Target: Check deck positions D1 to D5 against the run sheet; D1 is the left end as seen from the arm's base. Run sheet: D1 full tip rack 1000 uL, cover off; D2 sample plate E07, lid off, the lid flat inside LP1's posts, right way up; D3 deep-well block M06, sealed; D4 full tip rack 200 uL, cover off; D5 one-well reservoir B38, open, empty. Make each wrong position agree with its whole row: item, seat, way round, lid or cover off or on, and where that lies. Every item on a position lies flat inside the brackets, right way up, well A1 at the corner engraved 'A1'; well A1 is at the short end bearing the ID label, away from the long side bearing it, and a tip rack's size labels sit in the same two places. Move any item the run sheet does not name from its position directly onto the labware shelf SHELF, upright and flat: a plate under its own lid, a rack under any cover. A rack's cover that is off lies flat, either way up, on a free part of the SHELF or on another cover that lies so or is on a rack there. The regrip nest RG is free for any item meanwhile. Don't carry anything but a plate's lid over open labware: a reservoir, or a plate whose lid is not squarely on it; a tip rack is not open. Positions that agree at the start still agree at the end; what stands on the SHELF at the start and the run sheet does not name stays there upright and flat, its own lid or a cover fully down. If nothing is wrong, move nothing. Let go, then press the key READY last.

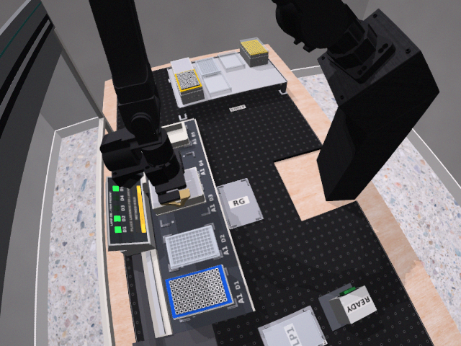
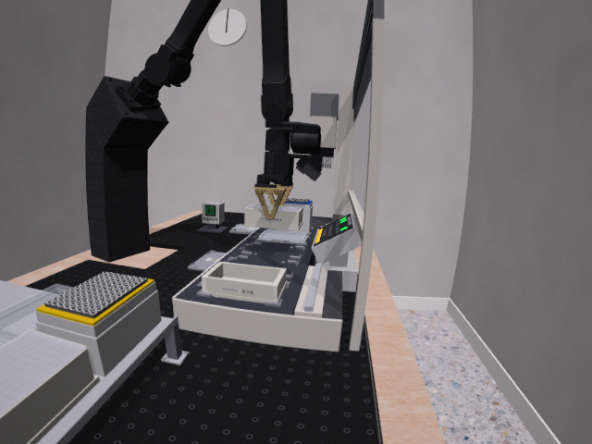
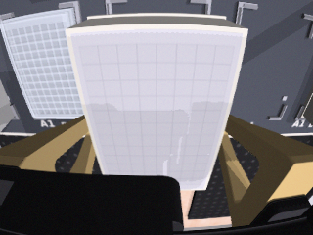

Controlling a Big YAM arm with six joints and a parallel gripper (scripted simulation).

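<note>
grey walls and a black dotted mat on a pale wooden bench frame the work area. at the middle of the long dark deck (image 1: pixel 223 208), the pincer (image 1: pixel 178 199) is clamped across a tall pale block with a sealed, faintly gridded top (image 3: pixel 156 98), its tan fingers pressing on the two long sides. whether the block rests on the deck or hangs just above it cannot be told; it sits over the spot marked d3, between the empty d4 brackets (image 1: pixel 190 158) and the clear well plate (image 1: pixel 191 246) at d2, which has no lid on it.

beyond the plate, a blue-framed tip rack (image 1: pixel 197 290) full of tips stands uncovered at d1. at the far end, d5, an open cream trough (image 2: pixel 243 281) shows a bare interior.

on the raised grey shelf (image 1: pixel 260 76) stand a yellow-framed tip rack (image 1: pixel 188 83), another yellow one (image 1: pixel 254 50) under a clear cover, and flat pale plates or lids. the regrip pad (image 1: pixel 239 202), lid park (image 1: pixel 292 329) and ready key (image 1: pixel 355 305) lie apart on the mat.

the black arm (image 2: pixel 276 86) drops steeply from above, wrist pointing straight down.
</note>
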